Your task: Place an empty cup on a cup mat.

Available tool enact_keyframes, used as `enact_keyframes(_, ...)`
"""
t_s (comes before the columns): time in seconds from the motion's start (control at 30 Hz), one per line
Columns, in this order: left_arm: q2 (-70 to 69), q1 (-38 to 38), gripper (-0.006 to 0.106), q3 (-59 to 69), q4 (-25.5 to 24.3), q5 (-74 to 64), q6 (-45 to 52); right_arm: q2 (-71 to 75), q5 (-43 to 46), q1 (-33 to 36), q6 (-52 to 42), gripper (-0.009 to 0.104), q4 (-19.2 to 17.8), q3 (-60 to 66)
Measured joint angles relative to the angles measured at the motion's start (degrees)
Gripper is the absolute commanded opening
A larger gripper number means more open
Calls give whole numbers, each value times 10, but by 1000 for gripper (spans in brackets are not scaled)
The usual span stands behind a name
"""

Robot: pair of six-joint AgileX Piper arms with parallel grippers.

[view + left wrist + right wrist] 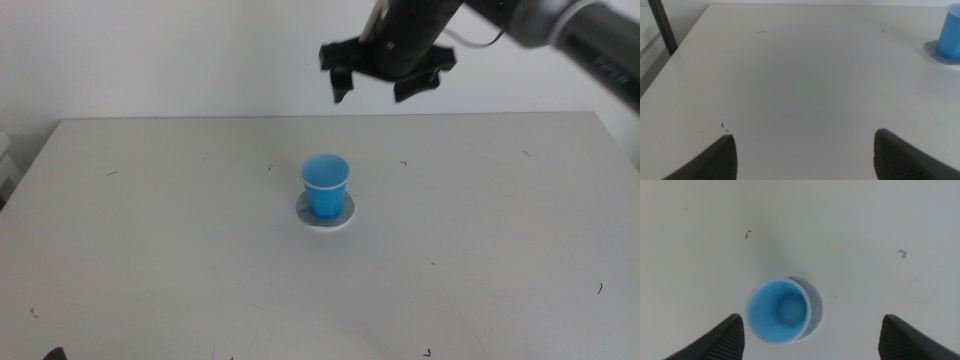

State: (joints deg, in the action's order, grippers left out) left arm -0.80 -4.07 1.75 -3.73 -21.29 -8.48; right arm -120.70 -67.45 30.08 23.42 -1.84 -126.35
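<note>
The blue cup stands upright on the grey cup mat near the middle of the table. My right gripper is open and empty, high above the table and behind the cup. The right wrist view looks straight down into the empty cup, with the mat showing past its side. My left gripper is open and empty low over the table's near left part; the cup and mat show at the edge of its view.
The white table carries small dark marks. A dark post stands past the table's edge in the left wrist view.
</note>
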Motion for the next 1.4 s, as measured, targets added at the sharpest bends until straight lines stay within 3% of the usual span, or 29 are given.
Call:
enact_keyframes(0.23,0,0,105,0,0,0,0,92,-38,-22,-40,71,-5,18)
enact_keyframes(0.63,0,0,105,0,0,0,0,359,52,-99,-67,71,-7,279)
enact_keyframes(0.9,0,0,105,0,0,0,0,544,180,-180,-182,71,3,481)
enact_keyframes(1.03,0,0,105,0,0,0,0,635,238,-214,-234,77,13,578)
enact_keyframes(1.23,0,0,105,0,0,0,0,743,336,-231,-248,93,28,723)
enact_keyframes(1.4,0,0,105,0,0,0,0,821,412,-231,-255,94,29,838)
